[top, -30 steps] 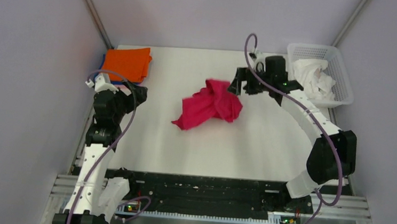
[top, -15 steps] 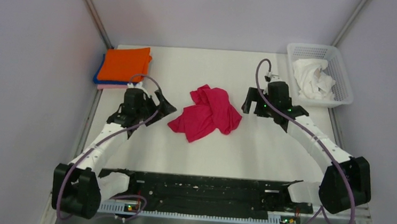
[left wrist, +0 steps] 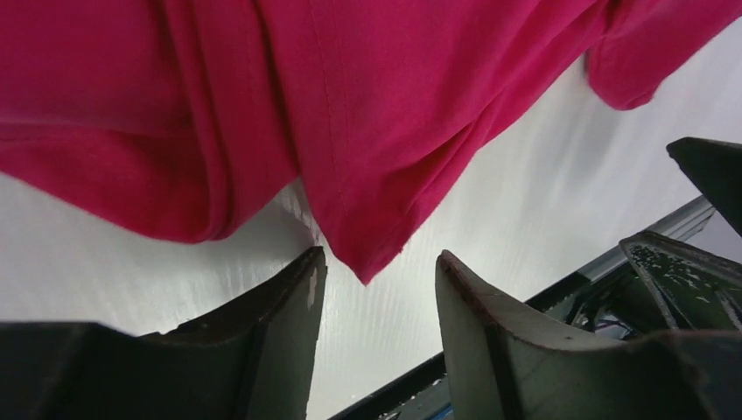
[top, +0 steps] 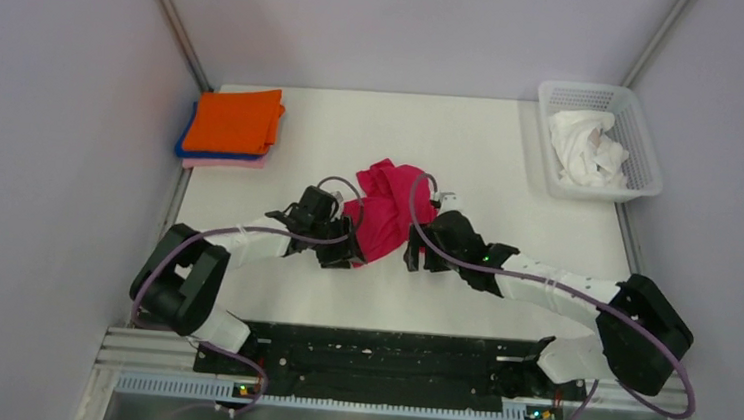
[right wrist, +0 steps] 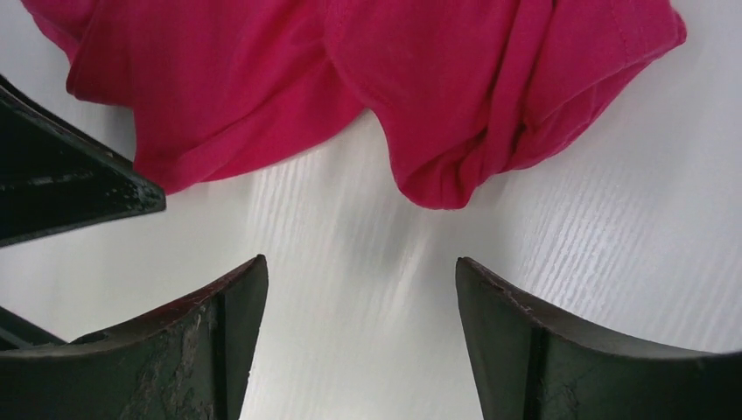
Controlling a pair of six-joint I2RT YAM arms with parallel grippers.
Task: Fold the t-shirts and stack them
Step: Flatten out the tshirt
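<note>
A crumpled crimson-magenta t-shirt (top: 385,211) lies mid-table. My left gripper (top: 344,254) is low at its near left edge, open; in the left wrist view (left wrist: 381,262) a pointed corner of the shirt (left wrist: 332,114) hangs between the fingertips, not clamped. My right gripper (top: 415,256) is low at the shirt's near right edge, open; in the right wrist view (right wrist: 360,267) the shirt (right wrist: 350,87) lies just beyond the tips with bare table between them. A folded stack lies far left: orange shirt (top: 237,119) on blue (top: 183,145) and pale pink (top: 223,163).
A white lattice basket (top: 653,182) at the far right holds a crumpled white shirt (top: 586,147). The black base rail (top: 387,357) runs along the near edge. The left gripper's finger (right wrist: 70,175) shows close by in the right wrist view.
Both arms have swung in and down from the shirt's sides to its near edge. The shirt lies as before, its sides now partly hidden by the grippers.
</note>
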